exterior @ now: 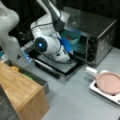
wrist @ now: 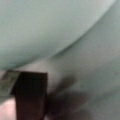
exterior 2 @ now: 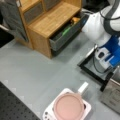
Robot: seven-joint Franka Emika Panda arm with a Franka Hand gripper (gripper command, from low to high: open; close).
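The arm reaches into the open oven, its wrist lying over the dropped door, and the gripper sits at the oven mouth just below a teal bowl on the rack inside. In the wrist view the bowl fills the top of the frame, very close, with one dark finger showing at the bottom left; whether the gripper is open, closed or gripping the bowl cannot be told. In both front views a pink pan rests on a white hob on the grey table, well apart from the oven. A wooden cabinet stands with its drawer pulled out, yellow and green items inside.
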